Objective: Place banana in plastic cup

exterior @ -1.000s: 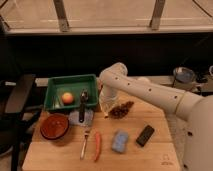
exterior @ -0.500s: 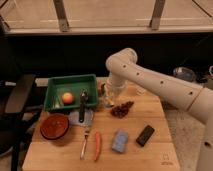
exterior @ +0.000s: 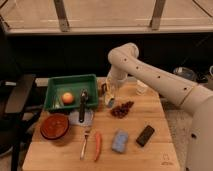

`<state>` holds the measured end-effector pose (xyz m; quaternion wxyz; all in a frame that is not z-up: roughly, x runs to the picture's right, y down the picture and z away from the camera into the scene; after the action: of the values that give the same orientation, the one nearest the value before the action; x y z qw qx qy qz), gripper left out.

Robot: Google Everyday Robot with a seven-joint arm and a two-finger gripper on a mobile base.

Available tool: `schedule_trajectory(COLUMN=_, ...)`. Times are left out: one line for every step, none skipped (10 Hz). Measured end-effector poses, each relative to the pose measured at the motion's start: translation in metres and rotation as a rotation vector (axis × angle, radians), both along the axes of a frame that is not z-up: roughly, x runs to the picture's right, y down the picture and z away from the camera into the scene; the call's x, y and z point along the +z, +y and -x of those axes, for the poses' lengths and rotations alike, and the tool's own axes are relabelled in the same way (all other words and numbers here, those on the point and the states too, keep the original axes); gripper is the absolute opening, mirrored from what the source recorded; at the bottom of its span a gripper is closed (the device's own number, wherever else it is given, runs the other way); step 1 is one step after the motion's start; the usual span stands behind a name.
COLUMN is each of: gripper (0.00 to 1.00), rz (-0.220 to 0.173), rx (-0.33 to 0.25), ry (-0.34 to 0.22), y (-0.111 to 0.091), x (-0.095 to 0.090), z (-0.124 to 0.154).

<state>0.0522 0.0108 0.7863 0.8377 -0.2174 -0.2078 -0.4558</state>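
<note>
My gripper hangs straight down from the white arm, just right of the green tray, over the wooden table's back half. At its tip is the pale yellow banana, standing roughly upright. I cannot tell how high its lower end is.
The green tray holds an orange fruit and a dark utensil. Dark grapes, a red bowl, a fork, a carrot, a blue sponge and a black bar lie in front. A whitish cup stands behind.
The arm's elbow has risen and swung back, so the arm now stands more upright. The gripper has risen and moved back, away from the grapes.
</note>
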Motion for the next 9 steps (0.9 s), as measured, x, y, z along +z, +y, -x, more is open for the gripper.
schedule_trajectory(gripper=0.0, rz=0.001, rx=0.01, ry=0.002, y=-0.003, x=0.004, z=-0.002)
schedule_trajectory(gripper=0.0, rz=0.008, rx=0.016, ry=0.003, y=-0.002, x=0.01, z=-0.003)
schedule_trajectory(gripper=0.0, rz=0.014, rx=0.02, ry=0.003, y=0.0, x=0.014, z=-0.002)
schedule_trajectory(gripper=0.0, rz=0.021, rx=0.03, ry=0.004, y=0.001, x=0.021, z=-0.003)
schedule_trajectory(gripper=0.0, rz=0.026, rx=0.039, ry=0.006, y=0.002, x=0.025, z=-0.004)
schedule_trajectory(gripper=0.0, rz=0.034, rx=0.051, ry=0.007, y=0.003, x=0.03, z=-0.007)
schedule_trajectory(gripper=0.01, rz=0.044, rx=0.058, ry=0.005, y=0.006, x=0.034, z=-0.007)
schedule_trajectory(gripper=0.07, rz=0.057, rx=0.063, ry=-0.002, y=0.011, x=0.04, z=-0.005)
schedule_trajectory(gripper=0.16, rz=0.07, rx=0.069, ry=-0.011, y=0.016, x=0.044, z=-0.003)
